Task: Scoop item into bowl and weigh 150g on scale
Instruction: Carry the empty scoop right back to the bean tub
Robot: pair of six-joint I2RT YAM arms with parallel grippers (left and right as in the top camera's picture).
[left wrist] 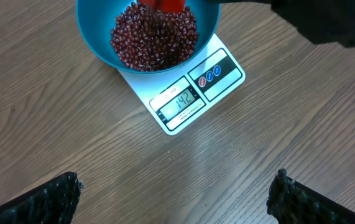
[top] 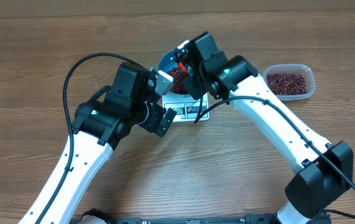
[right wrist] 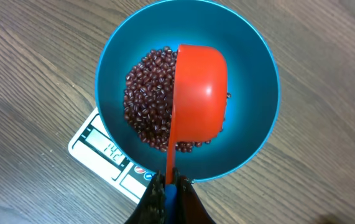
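The blue bowl (right wrist: 252, 81) stands on the white scale (right wrist: 99, 149) and holds a heap of dark red-brown beans (right wrist: 146, 106). My right gripper (right wrist: 171, 190) is shut on the thin handle of an orange-red scoop (right wrist: 199, 93), whose cup is tipped sideways over the beans inside the bowl. The scale's display (left wrist: 180, 101) reads 142. My left gripper (left wrist: 177, 199) hangs open over bare table just left of the scale (left wrist: 193, 93), with nothing between its fingertips (left wrist: 59, 196). From overhead, both grippers meet around the bowl (top: 163, 62).
A clear plastic tub (top: 289, 81) with more beans stands to the right of the scale, behind the right arm. The wooden table top (top: 40, 62) lies around it all.
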